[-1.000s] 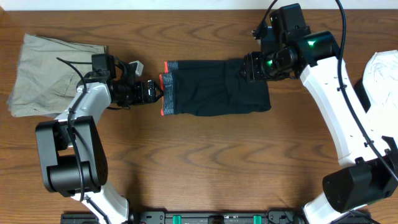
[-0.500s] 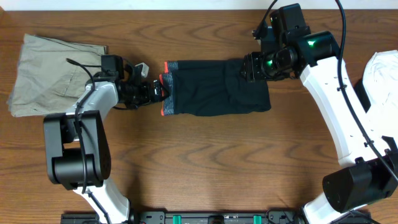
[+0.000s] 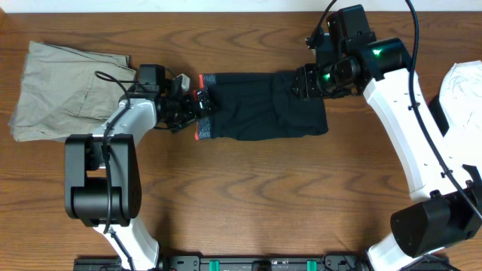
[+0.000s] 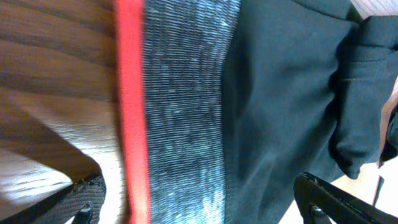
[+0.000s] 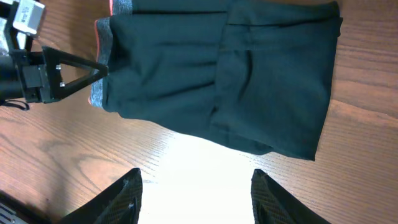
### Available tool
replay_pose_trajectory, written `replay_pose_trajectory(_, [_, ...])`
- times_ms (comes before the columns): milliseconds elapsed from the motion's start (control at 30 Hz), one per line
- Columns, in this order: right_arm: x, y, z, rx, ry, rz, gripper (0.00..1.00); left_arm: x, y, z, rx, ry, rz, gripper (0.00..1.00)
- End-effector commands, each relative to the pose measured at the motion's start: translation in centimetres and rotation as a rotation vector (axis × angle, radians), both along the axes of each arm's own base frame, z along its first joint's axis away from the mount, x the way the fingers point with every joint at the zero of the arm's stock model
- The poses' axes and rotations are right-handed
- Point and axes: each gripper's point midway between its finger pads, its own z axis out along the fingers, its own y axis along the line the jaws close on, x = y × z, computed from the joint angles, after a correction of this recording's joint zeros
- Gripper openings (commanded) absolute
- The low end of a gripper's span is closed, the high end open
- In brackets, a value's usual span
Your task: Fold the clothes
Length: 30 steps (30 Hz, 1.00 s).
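The clothes, black leggings folded into a compact rectangle, lie at the table's upper middle with the red-and-grey waistband at their left end. My left gripper is open at that end. In the left wrist view its fingers stand wide apart on either side of the waistband, not closed on it. My right gripper hovers over the right end of the leggings. It is open, with only bare wood between its fingers.
Khaki-beige trousers lie at the far left behind the left arm. A white garment sits at the right edge. The left gripper also shows in the right wrist view, at the waistband.
My left gripper has slid right, from beside the waistband to over it, still wide open. The right arm and the leggings have stayed put.
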Motion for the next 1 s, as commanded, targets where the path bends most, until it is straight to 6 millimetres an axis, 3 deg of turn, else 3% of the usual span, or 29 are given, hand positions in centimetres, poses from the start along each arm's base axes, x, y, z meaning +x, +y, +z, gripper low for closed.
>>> replay_pose_trajectory(0, [0.0, -0.2, -0.2, -0.014, -0.001, 0.015, 0.54, -0.6, -1.0, -1.6, -0.014, 0.06, 0.015, 0.98])
replay_pose_trajectory(133, [-0.2, -0.3, -0.3, -0.017, 0.006, 0.015, 0.53, -0.3, -1.7, -2.7, -0.017, 0.064, 0.012, 0.99])
replay_pose_trajectory(333, [-0.3, -0.3, -0.4, -0.024, 0.009, 0.021, 0.51, -0.1, -1.9, -3.4, -0.015, 0.056, 0.003, 0.72])
replay_pose_trajectory(533, [-0.4, -0.4, -0.4, -0.025, 0.013, 0.021, 0.51, 0.2, -1.9, -3.3, -0.007, 0.028, -0.015, 0.08])
replay_pose_trajectory(733, [-0.6, -0.6, -0.6, -0.041, 0.021, 0.024, 0.51, 0.0, -0.9, -3.2, 0.014, 0.03, -0.016, 0.06])
replay_pose_trajectory(967, [-0.7, -0.7, -0.6, -0.043, 0.026, 0.024, 0.5, -0.6, 4.5, -2.4, 0.186, 0.053, 0.077, 0.06])
